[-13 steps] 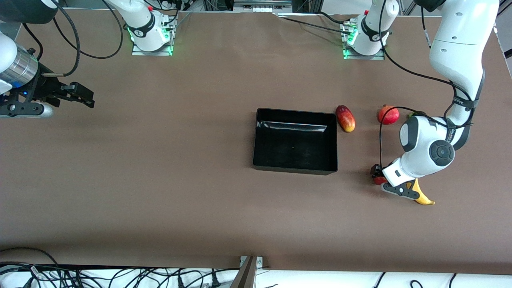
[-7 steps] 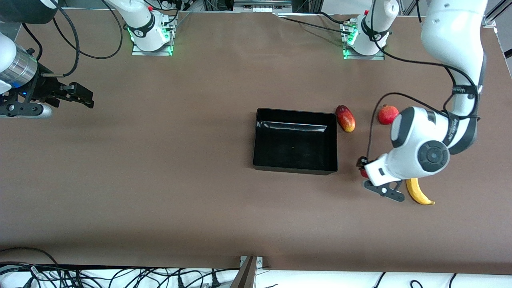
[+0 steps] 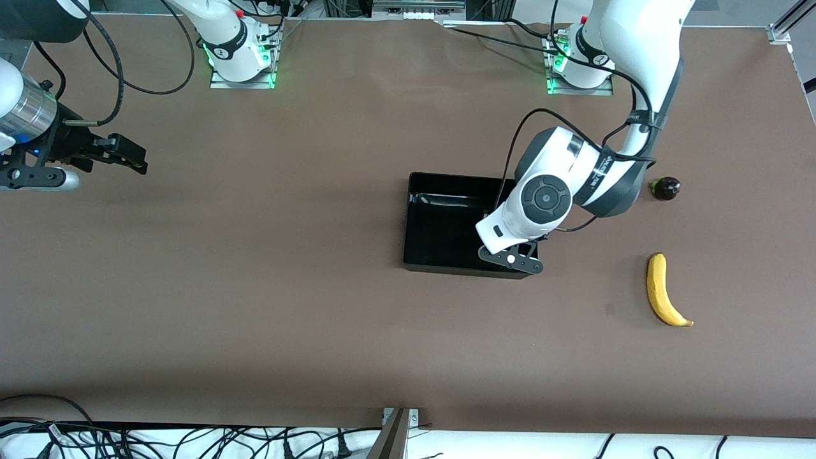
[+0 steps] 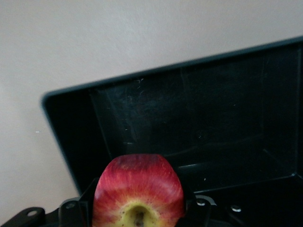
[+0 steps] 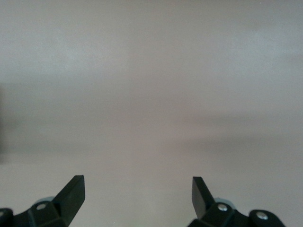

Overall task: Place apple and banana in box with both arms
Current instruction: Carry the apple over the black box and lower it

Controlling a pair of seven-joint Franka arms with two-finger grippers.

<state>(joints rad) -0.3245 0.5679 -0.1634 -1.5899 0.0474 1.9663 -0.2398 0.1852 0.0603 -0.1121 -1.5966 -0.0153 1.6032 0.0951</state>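
The red apple (image 4: 137,187), with a yellowish patch round its stem dimple, sits between the black fingers (image 4: 86,201) of my left gripper (image 4: 137,203), which is shut on it. In the front view the left gripper (image 3: 510,257) hangs over the corner of the black box (image 3: 440,229) nearest the camera, toward the left arm's end; the arm hides the apple there. The box's inside (image 4: 213,127) holds nothing. The yellow banana (image 3: 662,290) lies on the table toward the left arm's end. My right gripper (image 3: 131,158) waits open over bare table at the right arm's end, nothing between its fingers (image 5: 73,191).
A small dark round fruit (image 3: 665,188) lies on the table farther from the camera than the banana. The left arm's elbow and forearm (image 3: 574,178) cover the table beside the box. Cables run along the table's front edge (image 3: 191,440).
The left gripper has lifted the apple from beside the banana and carried it across to above the box. The banana lies uncovered. The right arm has not moved.
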